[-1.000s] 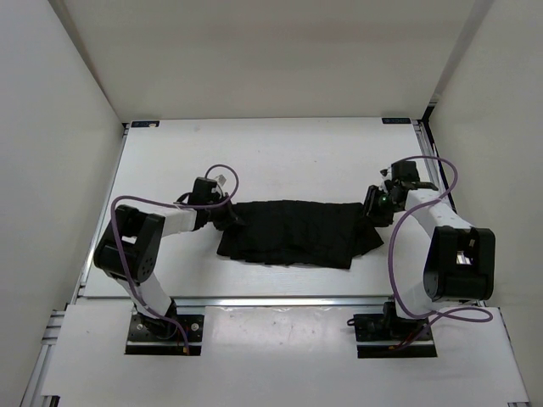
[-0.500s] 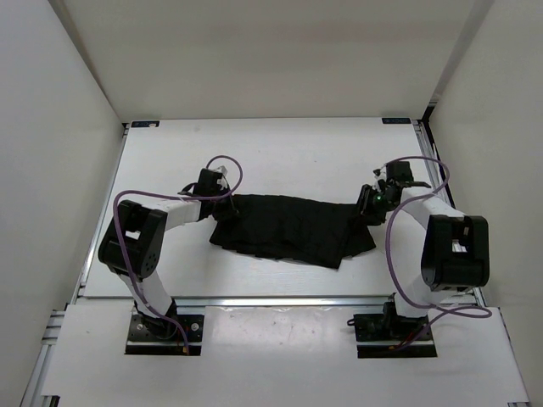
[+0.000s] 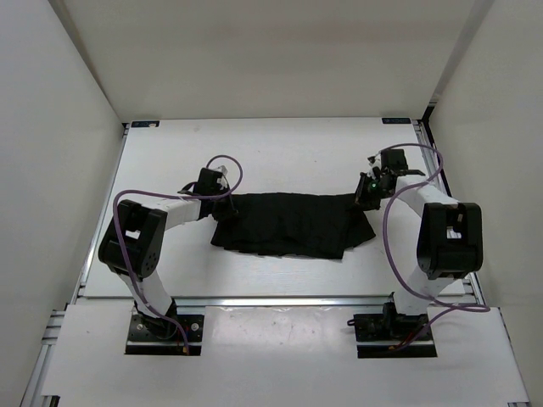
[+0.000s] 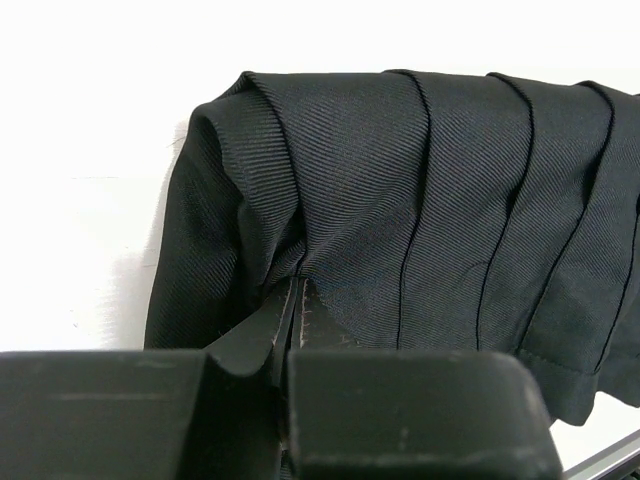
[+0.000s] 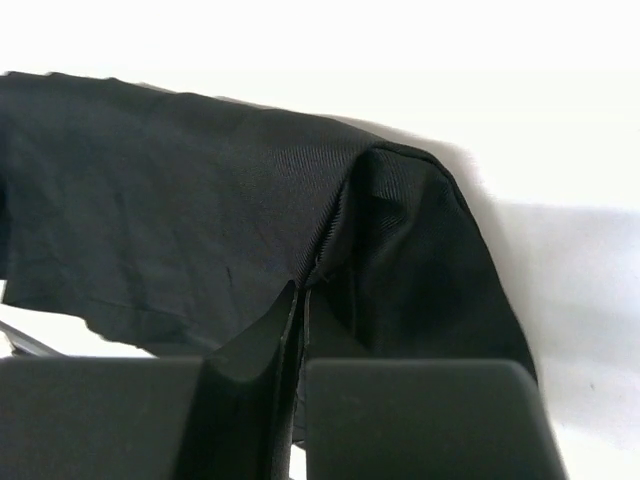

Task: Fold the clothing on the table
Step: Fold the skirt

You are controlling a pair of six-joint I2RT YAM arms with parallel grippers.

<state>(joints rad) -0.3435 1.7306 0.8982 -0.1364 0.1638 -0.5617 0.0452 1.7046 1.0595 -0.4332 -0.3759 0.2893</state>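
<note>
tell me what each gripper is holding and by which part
Both hold the clothing. The left gripper is shut on a bunched fold at its left end; the right gripper is shut on a pinched-up fold at its right end.

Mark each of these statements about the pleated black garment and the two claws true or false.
1. The soft black pleated fabric garment rests on the flat white tabletop between the two arms. True.
2. The left claw stands open, clear of the garment. False: it is shut on a pinch of the fabric.
3. The right claw is shut on the garment's fabric. True.
4. The garment hangs over the metal rail at the front edge. False: it lies short of the rail, with bare tabletop between them.
</note>
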